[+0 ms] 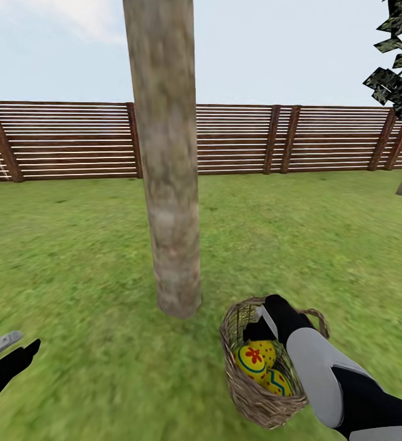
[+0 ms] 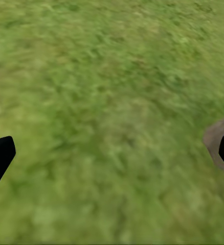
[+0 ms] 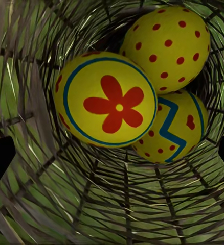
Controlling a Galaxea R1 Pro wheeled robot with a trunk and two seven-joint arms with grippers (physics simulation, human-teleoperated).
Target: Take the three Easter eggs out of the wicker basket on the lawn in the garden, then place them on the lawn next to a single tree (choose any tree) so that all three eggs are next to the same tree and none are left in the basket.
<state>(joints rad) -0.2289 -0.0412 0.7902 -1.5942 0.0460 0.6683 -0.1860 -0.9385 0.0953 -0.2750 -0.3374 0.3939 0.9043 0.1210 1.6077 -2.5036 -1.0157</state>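
Three Easter eggs [image 3: 106,98] inside one wicker basket [image 1: 249,392] beside one tree [image 1: 167,184]; right claw [image 3: 112,153] wide above them.

Fenced garden – lawn [image 1: 72,245], slatted fence [image 1: 72,141], tree [image 1: 164,153].

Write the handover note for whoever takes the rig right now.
Right pincer: open, reaching into the wicker basket, holding nothing.
Left pincer: open, empty, low over the lawn.
Basket sits on the grass beside the thick tree. All three Easter eggs are inside it, bunched together.
Done: basket is at a tree; no egg out.
Left: lift each egg out and set all three on the grass by this trunk.
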